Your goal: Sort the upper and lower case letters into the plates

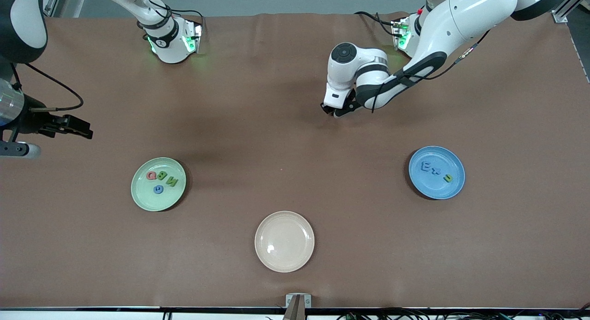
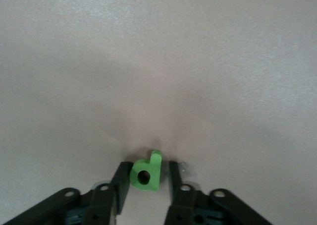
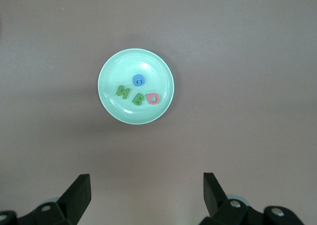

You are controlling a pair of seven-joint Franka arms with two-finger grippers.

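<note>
In the front view I can barely see the left gripper [image 1: 333,111]: the white wrist covers it, and only dark tips show, low over the bare brown desk [image 1: 258,126] in the middle, toward the arms' bases. The left wrist view is clearer: the jaws are closing on a small bright green foam letter [image 2: 145,172], shaped like a lower-case d with a round hole, between two black fingers [image 2: 120,183]. I cannot tell whether the letter touches the desk.

The right gripper [image 1: 79,127] is at the edge of the front view, over the right arm's end of the desk, and most of its arm is cut off there. Its jaws stand wide apart with nothing between them, and the arm is moving. Its wrist view looks straight down on the pale mint green round plate [image 3: 109,69].

That mint plate holds four foam letters: a pink Q [image 1: 151,175], a green B [image 1: 162,175], a green N [image 1: 172,181] and a blue G [image 1: 158,189]. The sky blue round plate [image 1: 421,186], toward the left arm's end, holds three: a blue E [image 1: 428,167], a small blue x-like letter [image 1: 437,171], hard to read against the plate, and a yellow-green one [image 1: 448,177] that I cannot make out.

The cream-beige round plate [image 1: 276,260] lies nearer the front camera than both, between them, with nothing on it.
</note>
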